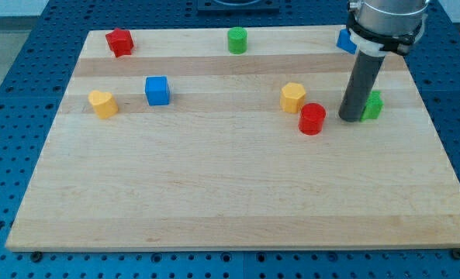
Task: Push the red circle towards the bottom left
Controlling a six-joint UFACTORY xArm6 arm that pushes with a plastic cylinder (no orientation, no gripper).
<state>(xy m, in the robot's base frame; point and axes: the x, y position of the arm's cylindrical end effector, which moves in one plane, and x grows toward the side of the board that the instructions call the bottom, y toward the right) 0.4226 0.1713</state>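
Observation:
The red circle point(312, 118) is a short red cylinder at the right of the wooden board point(230, 194). My tip point(351, 118) rests on the board just to the right of it, a small gap apart. A yellow hexagon block point(293, 97) stands close to the red circle's upper left. A green block point(373, 105) is right behind my rod, partly hidden by it.
A red star-like block point(119, 42) sits at the top left, a green cylinder point(237, 39) at the top middle, a blue block point(345, 40) at the top right partly behind the arm. A blue cube point(157, 91) and a yellow block point(102, 103) lie at the left.

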